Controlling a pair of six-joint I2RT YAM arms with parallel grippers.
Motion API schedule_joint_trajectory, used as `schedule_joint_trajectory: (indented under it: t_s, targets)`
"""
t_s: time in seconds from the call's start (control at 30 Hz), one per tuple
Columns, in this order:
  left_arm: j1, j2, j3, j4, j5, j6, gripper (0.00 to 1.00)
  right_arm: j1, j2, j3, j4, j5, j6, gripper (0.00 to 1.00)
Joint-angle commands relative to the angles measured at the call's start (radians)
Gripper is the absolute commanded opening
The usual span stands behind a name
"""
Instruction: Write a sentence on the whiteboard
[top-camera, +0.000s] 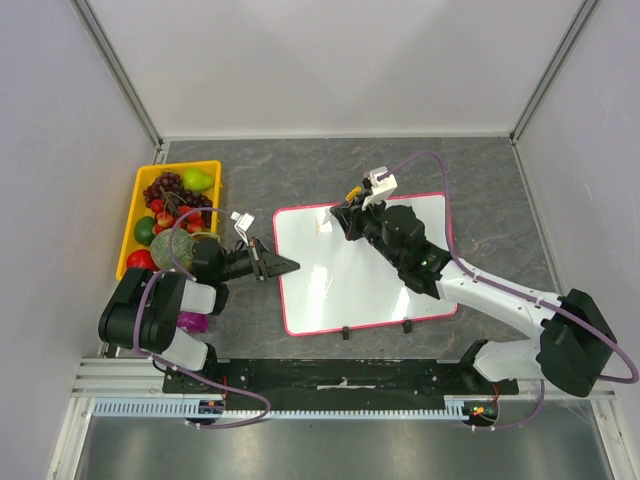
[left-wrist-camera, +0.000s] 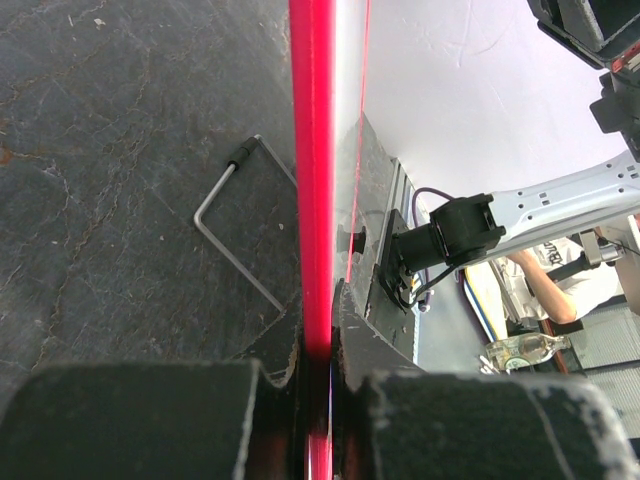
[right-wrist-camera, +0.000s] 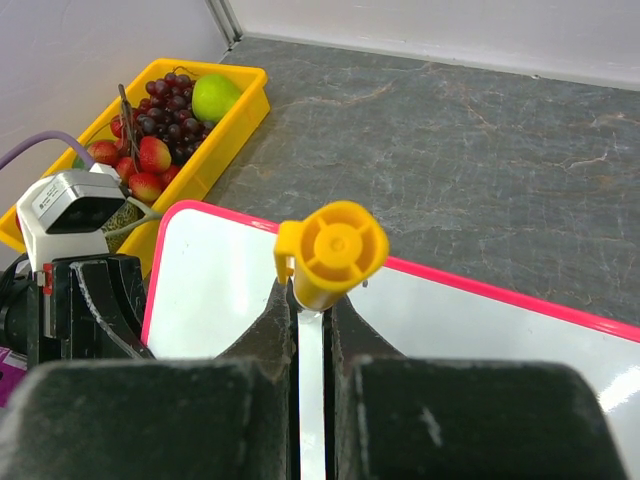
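Observation:
The whiteboard (top-camera: 350, 275) stands propped at a slant on the table, white with a pink-red frame and two black feet on its near edge. My left gripper (top-camera: 287, 265) is shut on the frame of its left edge; in the left wrist view the pink frame (left-wrist-camera: 312, 150) runs straight between the jaws of the left gripper (left-wrist-camera: 318, 350). My right gripper (top-camera: 345, 212) hovers over the board's far left corner, shut on a marker with a yellow end (right-wrist-camera: 335, 252), the gripper itself nearly level. Of the sentence only a tiny orange mark (top-camera: 322, 228) shows, unreadable.
A yellow tray (top-camera: 135, 205) of fruit stands left of the board, close behind the left arm. The yellow tray (right-wrist-camera: 235, 125) also appears in the right wrist view. A bent metal rod (left-wrist-camera: 228, 232) props the board up from behind. Grey walls enclose the table.

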Motion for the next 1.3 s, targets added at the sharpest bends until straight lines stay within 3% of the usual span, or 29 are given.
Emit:
schedule_joint_trajectory:
  t_s: [0.0, 0.47, 1.27]
  targets:
    - [-0.001, 0.022, 0.004, -0.028, -0.052, 0.141, 0.02, -0.009, -0.022, 0.037, -0.042, 0.031, -0.033, 0.00]
    - [-0.001, 0.026, 0.007, -0.027, -0.047, 0.138, 0.02, -0.078, -0.010, 0.106, 0.000, -0.098, 0.029, 0.00]
    - [-0.001, 0.031, 0.010, -0.028, -0.046, 0.137, 0.02, -0.101, 0.006, 0.015, -0.015, -0.147, 0.043, 0.00]
